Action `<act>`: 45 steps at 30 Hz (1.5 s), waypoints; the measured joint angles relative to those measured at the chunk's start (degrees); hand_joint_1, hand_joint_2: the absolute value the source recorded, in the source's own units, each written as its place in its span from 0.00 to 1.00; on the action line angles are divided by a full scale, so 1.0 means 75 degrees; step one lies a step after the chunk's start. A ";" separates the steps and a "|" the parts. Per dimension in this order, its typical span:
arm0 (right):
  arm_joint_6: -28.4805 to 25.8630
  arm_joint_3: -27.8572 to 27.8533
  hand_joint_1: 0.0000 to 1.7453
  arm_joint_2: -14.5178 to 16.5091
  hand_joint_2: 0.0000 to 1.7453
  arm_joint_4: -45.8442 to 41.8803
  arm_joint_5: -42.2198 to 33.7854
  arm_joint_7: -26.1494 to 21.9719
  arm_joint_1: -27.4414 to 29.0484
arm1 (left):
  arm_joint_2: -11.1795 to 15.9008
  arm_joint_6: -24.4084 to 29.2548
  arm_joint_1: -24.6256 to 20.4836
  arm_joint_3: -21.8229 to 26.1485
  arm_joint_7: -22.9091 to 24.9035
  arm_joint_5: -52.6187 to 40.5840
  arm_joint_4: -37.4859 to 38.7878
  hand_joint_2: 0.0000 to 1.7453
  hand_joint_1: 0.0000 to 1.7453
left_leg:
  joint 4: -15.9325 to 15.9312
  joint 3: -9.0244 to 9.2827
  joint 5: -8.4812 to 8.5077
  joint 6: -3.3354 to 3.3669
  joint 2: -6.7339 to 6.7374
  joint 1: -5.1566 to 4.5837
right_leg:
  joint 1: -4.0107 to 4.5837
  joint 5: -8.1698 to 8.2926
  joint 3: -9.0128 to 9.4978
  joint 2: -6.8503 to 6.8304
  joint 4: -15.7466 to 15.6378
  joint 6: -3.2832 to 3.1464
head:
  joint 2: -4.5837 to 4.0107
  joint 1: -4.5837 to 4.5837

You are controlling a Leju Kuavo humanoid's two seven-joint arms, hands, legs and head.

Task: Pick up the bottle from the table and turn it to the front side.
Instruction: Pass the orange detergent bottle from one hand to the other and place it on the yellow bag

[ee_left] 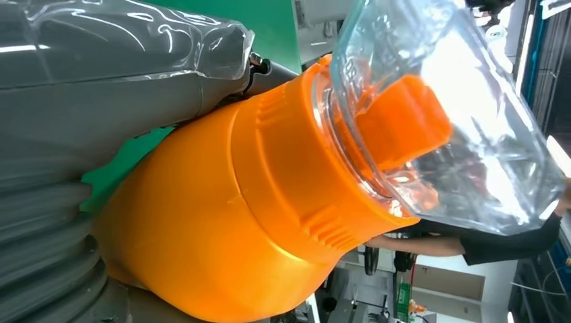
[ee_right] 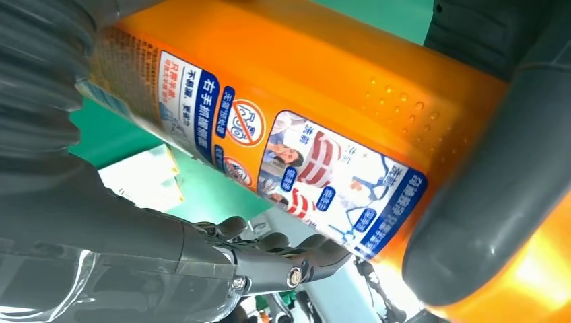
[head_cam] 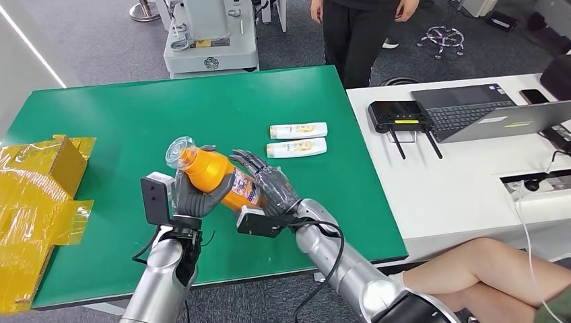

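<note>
With the orange bottle (head_cam: 217,176) lifted clear of the green tabletop (head_cam: 121,121), left hand (head_cam: 192,195) clasping its shoulder and right hand (head_cam: 273,188) cradling its labelled base, rotate it slowly, keeping one hand clamped until the front faces you.

Silver arms (head_cam: 350,266), dark grey hands (black cables)

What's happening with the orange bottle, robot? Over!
Left hand and right hand both grip orange bottle, lifted above green table. Nothing blocking.
</note>
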 joint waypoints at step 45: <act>-0.0517 0.2183 0.00 -0.0353 1.00 -0.6826 -0.2523 0.0417 0.2466 | 0.1066 0.1167 0.0410 0.0643 0.0240 -0.1096 -0.1462 1.00 1.00 | -0.0005 0.0002 -0.0003 -0.0011 0.0002 0.0003 | 0.0002 -0.0008 -0.0002 0.0001 0.0001 -0.0007 | 0.0000 0.0000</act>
